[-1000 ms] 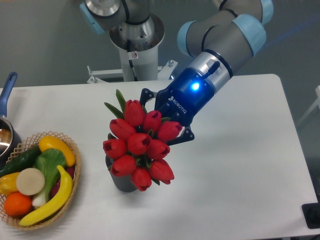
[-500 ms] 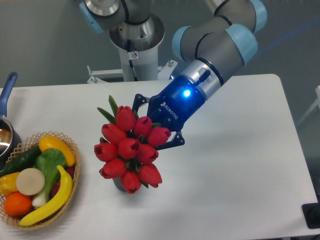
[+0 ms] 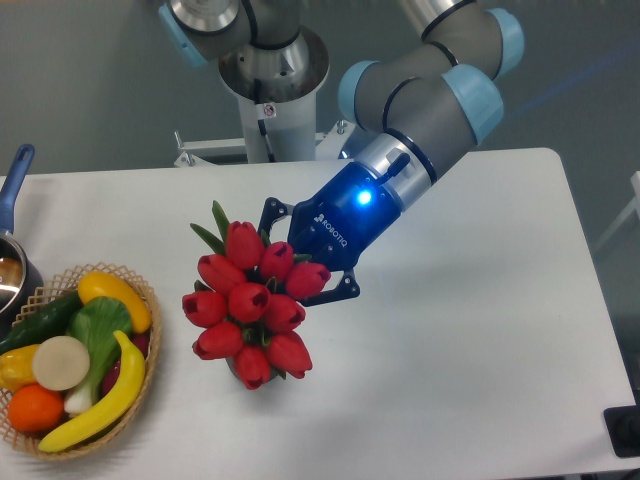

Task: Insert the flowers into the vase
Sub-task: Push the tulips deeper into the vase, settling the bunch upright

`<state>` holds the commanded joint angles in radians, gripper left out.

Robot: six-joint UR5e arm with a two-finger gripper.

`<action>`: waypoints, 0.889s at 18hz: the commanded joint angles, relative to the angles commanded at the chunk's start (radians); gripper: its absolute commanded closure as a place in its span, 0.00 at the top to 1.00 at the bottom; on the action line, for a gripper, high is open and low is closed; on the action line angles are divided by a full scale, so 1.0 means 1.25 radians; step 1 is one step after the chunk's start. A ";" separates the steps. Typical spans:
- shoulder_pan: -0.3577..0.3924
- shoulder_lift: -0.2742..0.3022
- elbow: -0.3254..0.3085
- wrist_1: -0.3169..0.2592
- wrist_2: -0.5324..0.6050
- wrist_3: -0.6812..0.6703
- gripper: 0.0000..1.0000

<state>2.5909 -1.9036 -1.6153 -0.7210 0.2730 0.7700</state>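
Item: flowers (image 3: 247,304), clamped in my gripper (image 3: 300,262), shifted left since earlier, now covering the vase (image 3: 233,369). Left of the vase: wicker basket (image 3: 140,340) of produce, pot (image 3: 12,270) beyond.

Grey tubular arm (image 3: 425,95) with pale blue joint caps; a silver ribbed ring sits behind the glossy blue gripper (image 3: 305,260), which carries white ROBOTIQ lettering, a glowing blue light and black fingers (image 3: 335,290)
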 joint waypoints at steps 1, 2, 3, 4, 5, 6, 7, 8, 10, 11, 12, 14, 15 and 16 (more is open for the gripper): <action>-0.001 -0.004 -0.009 0.001 0.000 0.018 0.16; -0.001 -0.004 -0.028 0.001 0.001 0.048 0.16; -0.001 0.000 -0.049 0.000 0.001 0.078 0.16; -0.002 0.005 -0.065 0.000 0.001 0.090 0.16; -0.002 0.006 -0.070 0.000 0.001 0.093 0.16; -0.002 0.005 -0.072 0.000 0.001 0.095 0.16; -0.002 0.005 -0.075 0.000 0.002 0.096 0.16; -0.002 0.002 -0.075 0.001 0.002 0.096 0.16; -0.002 0.001 -0.091 0.002 0.004 0.102 0.16; -0.004 0.002 -0.105 0.002 0.006 0.123 0.16; -0.004 0.002 -0.124 0.002 0.007 0.157 0.17; -0.010 0.005 -0.156 0.002 0.007 0.216 0.20; -0.015 0.005 -0.169 0.002 0.007 0.227 0.23; -0.016 0.005 -0.174 0.002 0.007 0.232 0.23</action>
<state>2.5710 -1.8975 -1.8330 -0.7179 0.2823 1.0599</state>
